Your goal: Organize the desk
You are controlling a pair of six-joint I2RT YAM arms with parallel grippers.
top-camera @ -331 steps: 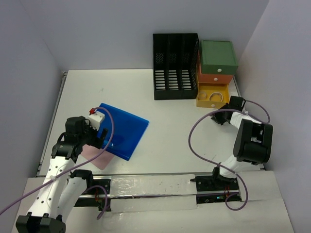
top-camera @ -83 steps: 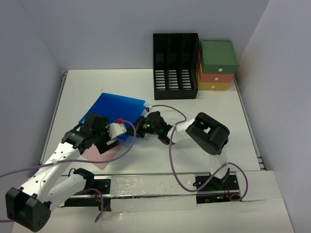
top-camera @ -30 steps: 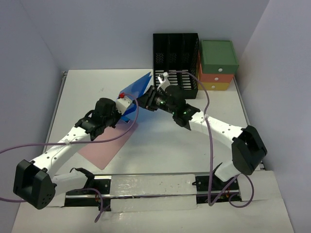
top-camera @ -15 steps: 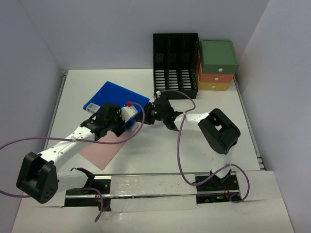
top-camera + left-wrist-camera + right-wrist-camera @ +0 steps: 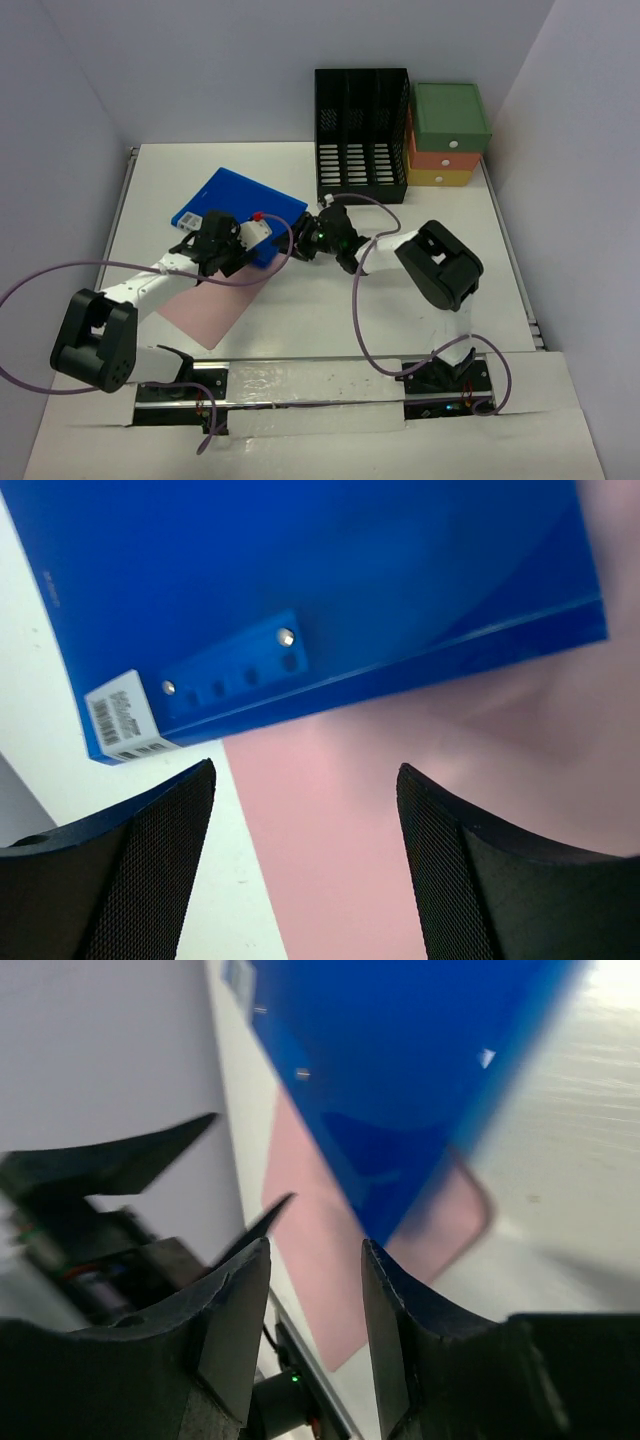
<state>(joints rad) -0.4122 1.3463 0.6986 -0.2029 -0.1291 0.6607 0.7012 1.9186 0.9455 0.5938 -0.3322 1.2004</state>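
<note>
- Desk (image 5: 400, 300): rigid, immovable, spanning beneath both arms.
- Blue folder (image 5: 240, 200): flat near tabletop's left edge, overlapping pink sheet (image 5: 205, 310); likely light, slick, bendy; best pinched at a corner.
- Left gripper (image 5: 305, 770): wide, empty.
- Right gripper (image 5: 315, 1245): narrowly parted, empty.

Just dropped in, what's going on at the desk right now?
Both arms reach in to the blue folder, which lies flat on the desk, partly over a pink sheet. The left gripper hangs open at the folder's near edge, and the right gripper is open by its right corner. Neither holds anything. The file rack and drawers stand at the back, and the folder is not yet filed.
</note>
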